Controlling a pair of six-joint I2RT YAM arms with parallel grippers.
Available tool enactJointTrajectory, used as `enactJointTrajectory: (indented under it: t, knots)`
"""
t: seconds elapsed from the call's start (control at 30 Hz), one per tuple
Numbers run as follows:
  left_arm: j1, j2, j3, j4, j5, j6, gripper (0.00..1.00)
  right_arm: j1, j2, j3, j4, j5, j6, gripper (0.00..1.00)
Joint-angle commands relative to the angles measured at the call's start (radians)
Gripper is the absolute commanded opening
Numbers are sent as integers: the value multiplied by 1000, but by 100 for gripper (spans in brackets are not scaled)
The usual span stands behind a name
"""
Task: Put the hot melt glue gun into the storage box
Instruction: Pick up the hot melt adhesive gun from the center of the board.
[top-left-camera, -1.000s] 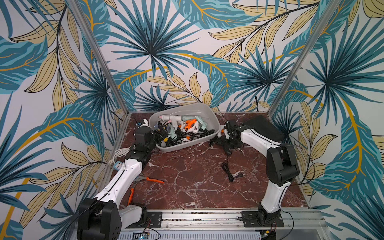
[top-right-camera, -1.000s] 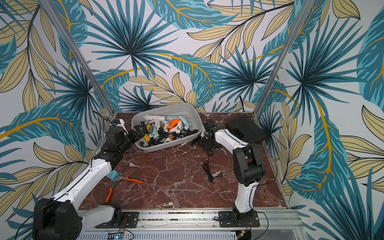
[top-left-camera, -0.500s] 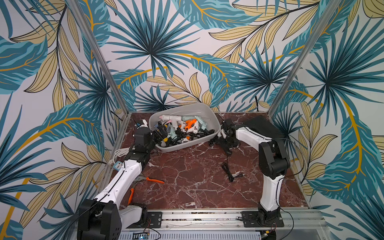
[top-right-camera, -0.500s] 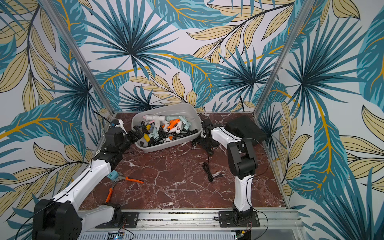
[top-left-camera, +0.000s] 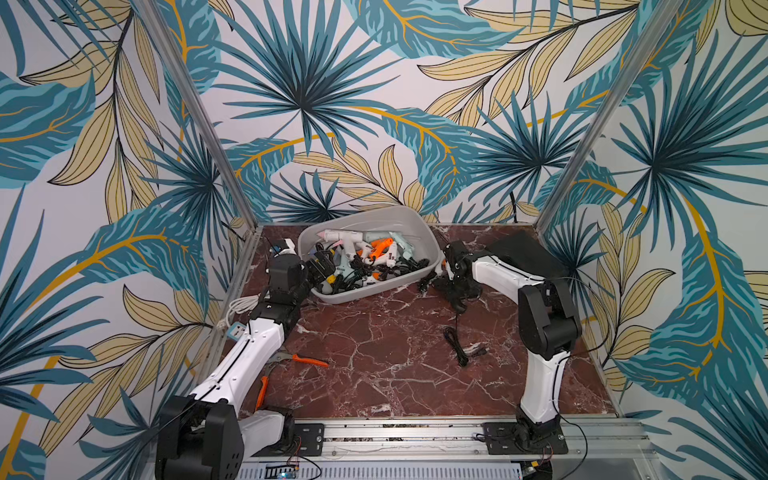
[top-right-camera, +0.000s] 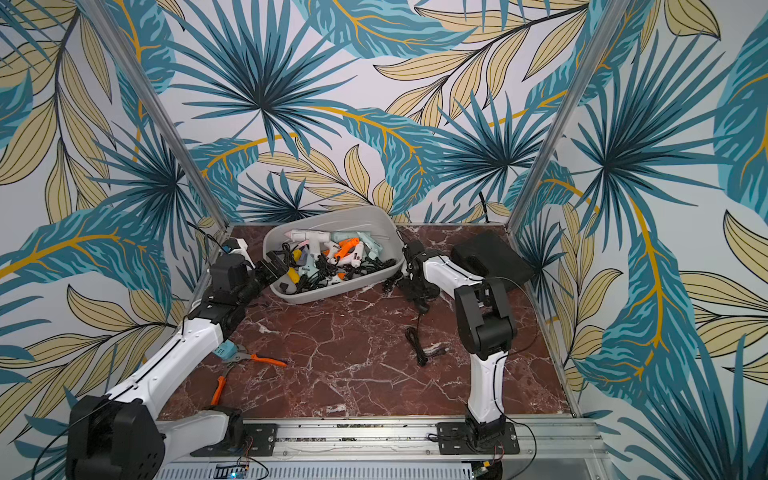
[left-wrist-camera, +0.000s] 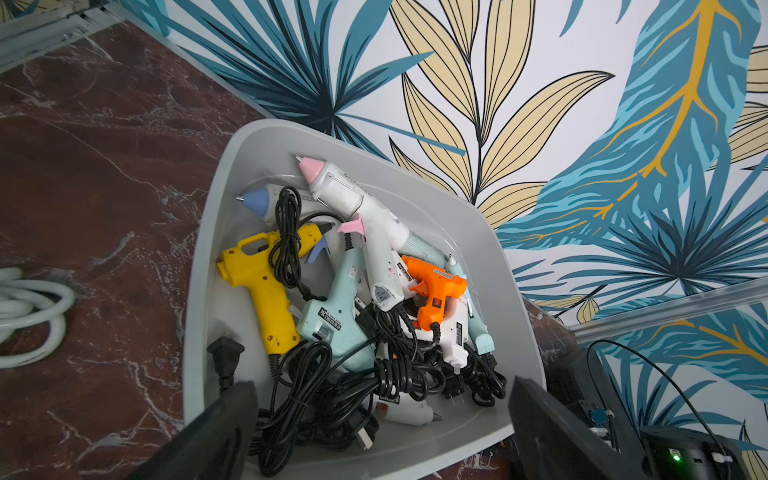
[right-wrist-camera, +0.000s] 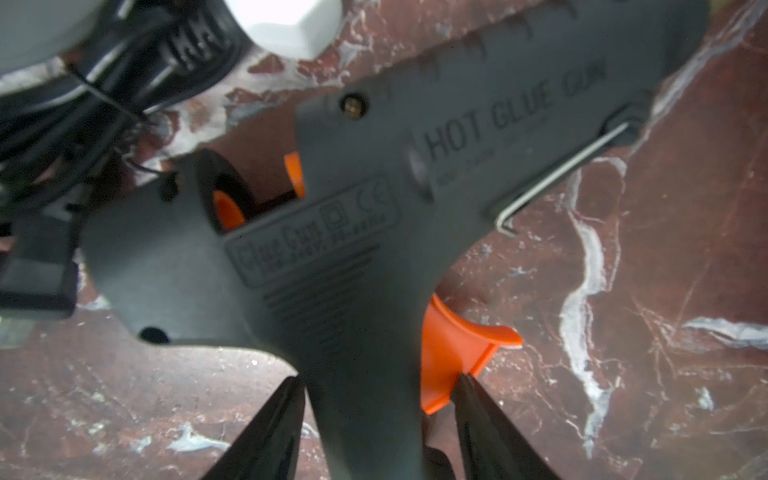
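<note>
Right gripper (right-wrist-camera: 379, 379): its two black fingers (right-wrist-camera: 270, 428) are part open around the handle of the dark grey plastic hot melt glue gun (right-wrist-camera: 374, 199), one on the side of the handle's back and one on the side of the orange trigger (right-wrist-camera: 453, 349).
Gun's place: it lies on its side on the dark red marble table (right-wrist-camera: 623, 353), outside the tub and just beside its end on the right arm's side; in a top view it is a dark shape (top-left-camera: 455, 286) under the wrist.
Gun's cord: black, running from the bottom of the handle to a bundle mid-table.
Left gripper (left-wrist-camera: 382, 382): jaws spread wide with nothing between them, hanging over the near end of the tub.
Storage box: the light grey plastic rectangular tub with rounded corners (left-wrist-camera: 199, 291) stands at the back of the table.
Tub's contents: a yellow glue gun (left-wrist-camera: 257, 282), an orange glue gun (left-wrist-camera: 434, 291), a white glue gun with a pink nozzle (left-wrist-camera: 353, 199), a pale green glue gun (left-wrist-camera: 340, 299) and tangled black cords (left-wrist-camera: 395, 374).
Farther out: a black hard case (top-left-camera: 519, 253) behind the right arm, the gun's bundled black cord (top-left-camera: 457, 345) mid-table, orange-handled pliers (top-left-camera: 307, 359) beside the left arm.
</note>
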Motion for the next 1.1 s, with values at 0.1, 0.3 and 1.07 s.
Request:
enactJointTrajectory:
  t: [0.1, 0.3, 1.07]
  knots:
    - [9, -5, -12, 21, 10, -3, 100, 4, -41, -48, -85, 16, 72, 70]
    - [10, -10, -12, 17, 13, -4, 100, 10, -88, -59, -102, -1, 90, 75]
    - [9, -7, 6, 3, 40, -16, 100, 10, -51, -144, 24, -99, 74, 69]
